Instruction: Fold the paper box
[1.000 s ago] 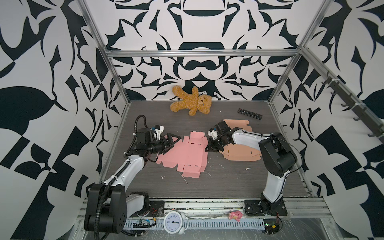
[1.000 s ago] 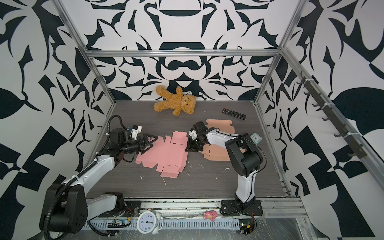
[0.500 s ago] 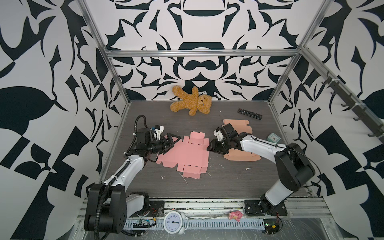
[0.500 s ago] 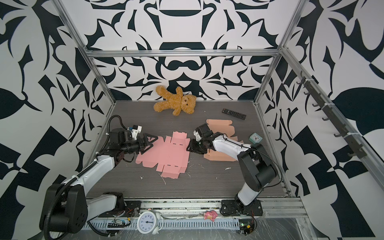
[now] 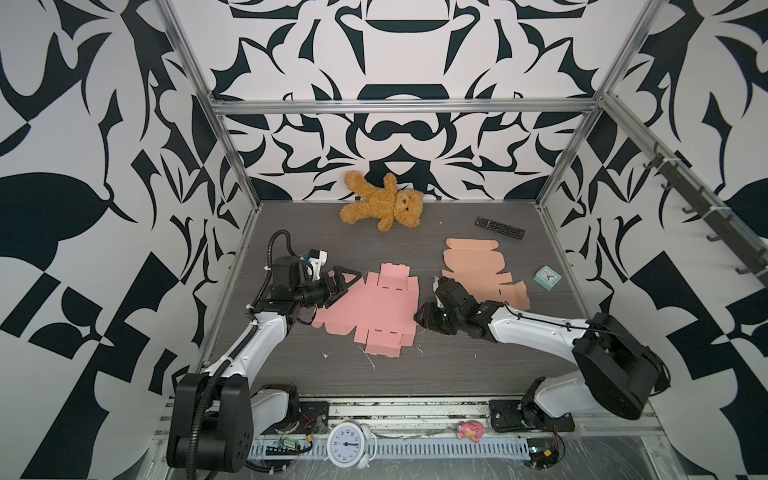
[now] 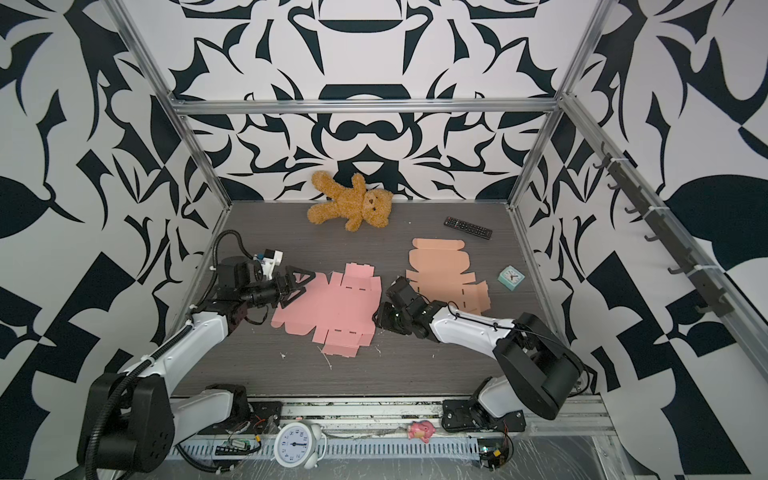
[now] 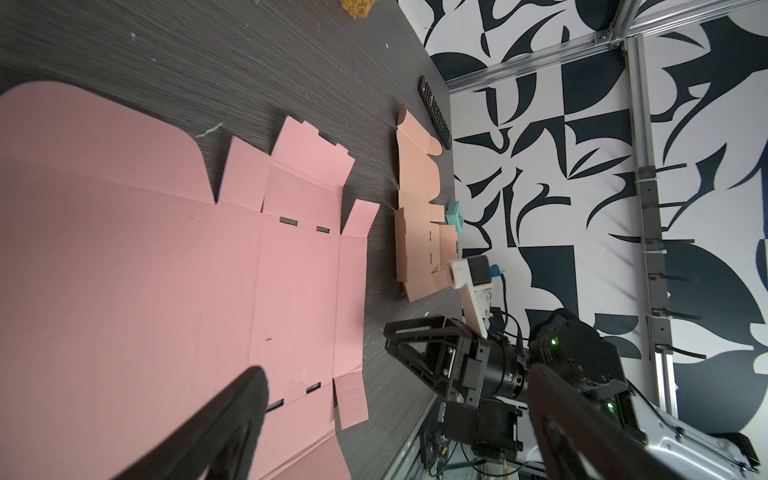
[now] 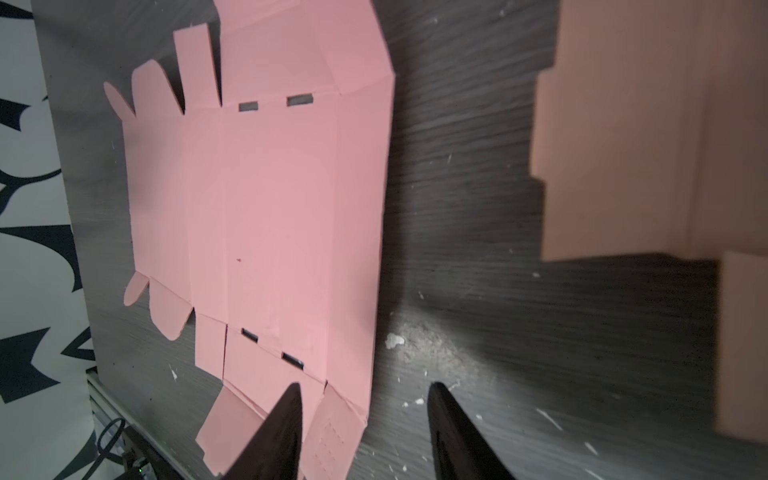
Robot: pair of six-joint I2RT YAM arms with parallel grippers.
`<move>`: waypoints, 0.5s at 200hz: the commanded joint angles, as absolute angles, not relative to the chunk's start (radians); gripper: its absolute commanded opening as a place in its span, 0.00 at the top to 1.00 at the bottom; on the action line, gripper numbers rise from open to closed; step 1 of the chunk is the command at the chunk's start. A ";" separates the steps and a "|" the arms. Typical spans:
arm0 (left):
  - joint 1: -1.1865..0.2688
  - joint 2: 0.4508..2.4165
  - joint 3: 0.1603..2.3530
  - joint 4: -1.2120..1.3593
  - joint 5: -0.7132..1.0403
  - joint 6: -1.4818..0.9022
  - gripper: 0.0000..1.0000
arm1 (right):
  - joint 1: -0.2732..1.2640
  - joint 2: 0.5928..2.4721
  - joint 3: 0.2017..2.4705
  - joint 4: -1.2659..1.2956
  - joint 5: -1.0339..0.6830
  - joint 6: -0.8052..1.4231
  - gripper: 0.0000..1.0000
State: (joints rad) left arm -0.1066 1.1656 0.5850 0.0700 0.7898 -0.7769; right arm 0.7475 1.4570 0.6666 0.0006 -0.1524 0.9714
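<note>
A: Box state?
B: A flat pink card blank (image 5: 374, 309), creased and slotted, is laid unfolded mid-table (image 5: 415, 374); dark woodgrain.
A: Fingers?
B: Left fingers (image 7: 232, 419) are spread wide at its left edge, nothing gripped. Right fingers (image 8: 282, 424) are parted at its right edge, nothing between.
A: Obstructions?
B: Tan blank (image 5: 473, 266) just beside; fuzzy teddy (image 5: 382, 205) and remote (image 5: 498, 227) are seen behind.

Paper box (image 5: 374, 307) between left gripper (image 5: 345, 287), right gripper (image 5: 420, 319)
</note>
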 commanded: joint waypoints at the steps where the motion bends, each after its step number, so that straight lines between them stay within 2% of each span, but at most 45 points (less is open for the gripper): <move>1: -0.104 1.145 0.592 0.051 0.802 -0.764 0.00 | 0.735 1.490 0.645 0.170 -0.140 1.035 0.50; 100: -0.103 1.119 0.611 -0.003 0.775 -0.728 0.00 | 0.676 1.623 0.667 0.290 -0.209 1.047 0.54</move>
State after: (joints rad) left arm -0.1066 1.1305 0.5907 0.0162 0.7795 -0.7410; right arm 0.6792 1.6119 0.6575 0.2359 -0.1959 1.0302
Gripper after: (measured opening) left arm 0.999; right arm 0.473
